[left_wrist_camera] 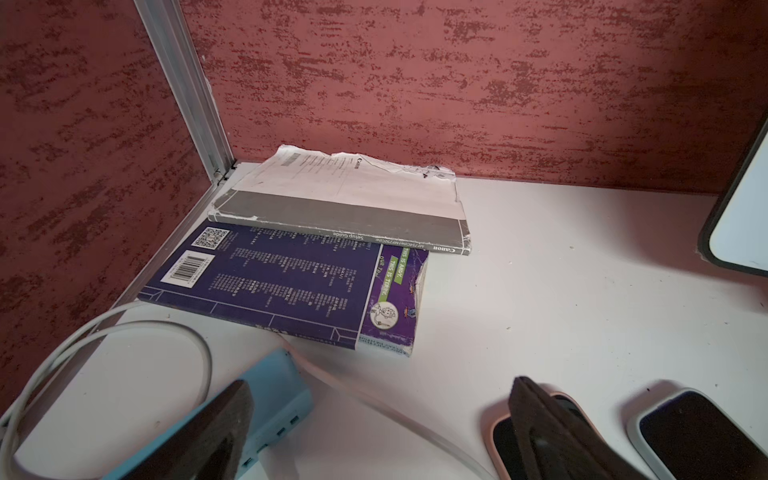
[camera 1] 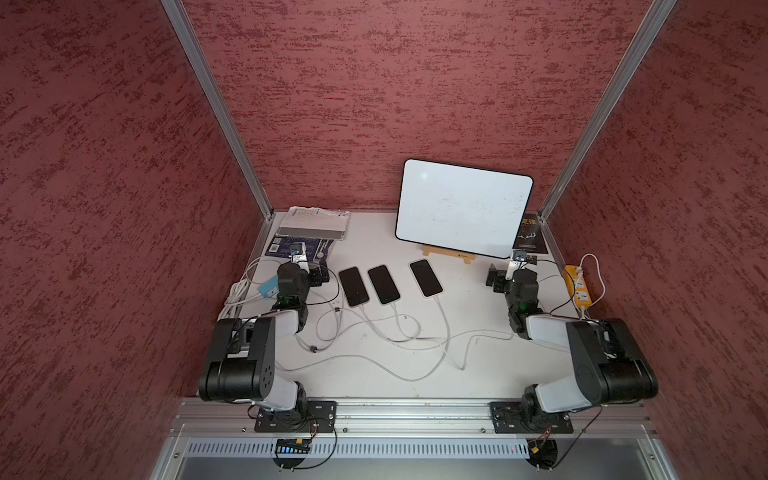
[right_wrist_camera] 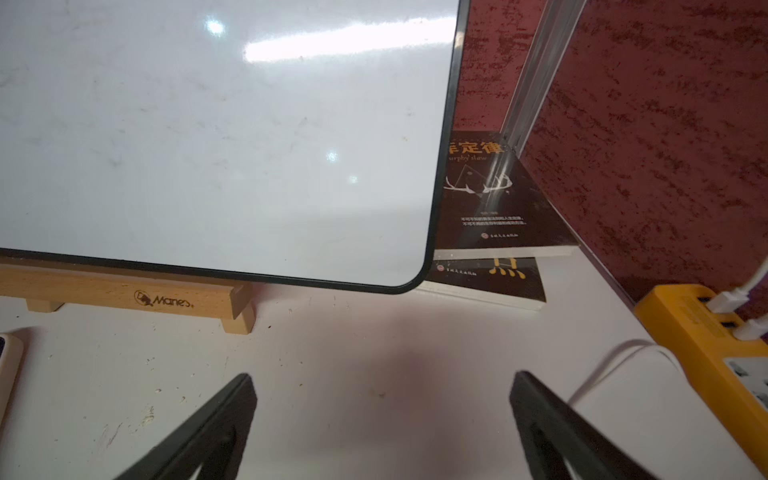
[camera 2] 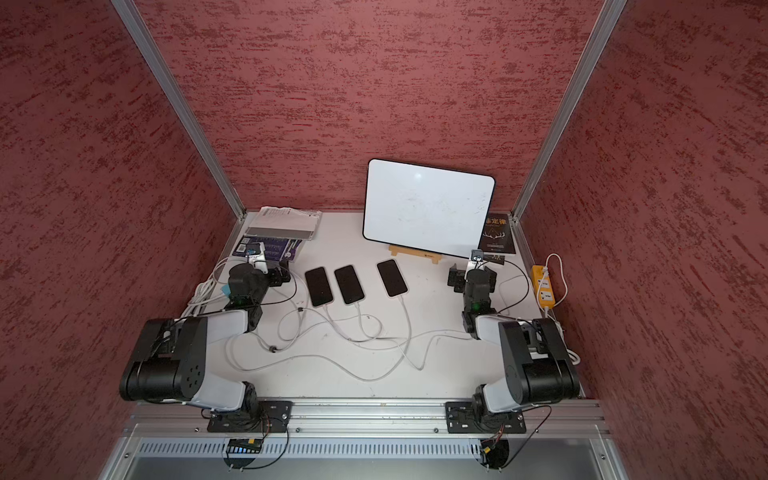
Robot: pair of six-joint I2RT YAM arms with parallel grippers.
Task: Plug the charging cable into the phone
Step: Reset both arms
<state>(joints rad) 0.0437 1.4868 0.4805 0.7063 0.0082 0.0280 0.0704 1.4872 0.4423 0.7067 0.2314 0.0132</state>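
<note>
Left hand [left_wrist_camera: 380,382], right hand [right_wrist_camera: 383,376] spread empty; hub [left_wrist_camera: 274,399] ports, maybe USB, wrist view only.

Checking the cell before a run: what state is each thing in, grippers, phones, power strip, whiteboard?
left gripper: open, empty.
right gripper: open, empty.
left phone: flat, screen dark, white cable at its near end.
middle phone: the same.
right phone: the same.
power strip: two white plugs inserted.
whiteboard: blank, propped on wooden stand.
</note>
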